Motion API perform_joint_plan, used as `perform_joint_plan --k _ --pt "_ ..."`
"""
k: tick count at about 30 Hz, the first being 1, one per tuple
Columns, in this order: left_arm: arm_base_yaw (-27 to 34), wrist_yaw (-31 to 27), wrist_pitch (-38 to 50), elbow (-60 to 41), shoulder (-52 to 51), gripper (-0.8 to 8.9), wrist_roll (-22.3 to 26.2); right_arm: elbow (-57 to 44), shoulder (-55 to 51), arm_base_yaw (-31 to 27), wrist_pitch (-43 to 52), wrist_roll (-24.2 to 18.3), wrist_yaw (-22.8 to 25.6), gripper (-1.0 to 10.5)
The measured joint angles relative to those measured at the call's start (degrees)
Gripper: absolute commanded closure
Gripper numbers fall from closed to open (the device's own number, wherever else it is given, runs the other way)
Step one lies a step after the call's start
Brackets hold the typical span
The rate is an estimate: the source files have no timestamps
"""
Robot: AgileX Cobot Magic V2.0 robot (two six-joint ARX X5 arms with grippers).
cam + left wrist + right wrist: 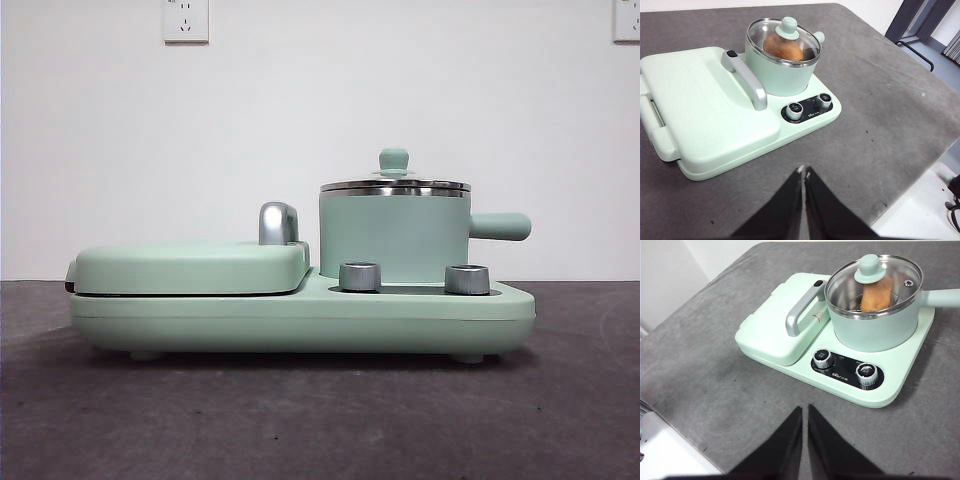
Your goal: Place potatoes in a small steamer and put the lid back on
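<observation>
The left hand hangs clenched and empty above the grey counter, well apart from the appliance; the right hand does the same on its own side, jaws pressed together on nothing. Beyond them the potato lies inside the small steamer, and the lid sits level on its steel rim (knob upright). By my reading the task is finished: both steps look done, and no further move seems called for.
</observation>
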Motion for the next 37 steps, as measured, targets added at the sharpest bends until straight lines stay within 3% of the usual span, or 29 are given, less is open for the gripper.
perform_joint_plan --k 10,13,21,24,29,37 --pt "0.3 0.0 0.7 -0.1 -0.3 8.08 -0.4 0.0 0.0 0.0 0.0 0.0 0.0 9.3" --pt "4.2 0.3 3.1 -2.1 -1.3 8.08 -0.4 0.0 0.0 0.0 0.0 0.0 0.0 9.3" --pt "26.0 2.3 29.3 -27.2 -10.8 8.08 1.7 0.0 0.0 0.0 0.2 0.0 0.0 9.3" --pt "31.2 2.0 34.2 -36.8 -16.2 8.08 2.3 0.0 0.0 0.0 0.3 0.0 0.0 9.3" --pt "34.5 -3.2 38.1 -47.9 -22.2 8.08 3.2 0.0 0.0 0.0 0.3 0.0 0.0 9.3" --pt "34.8 -3.3 40.1 -54.0 -27.8 8.08 3.9 0.0 0.0 0.0 0.4 0.0 0.0 9.3"
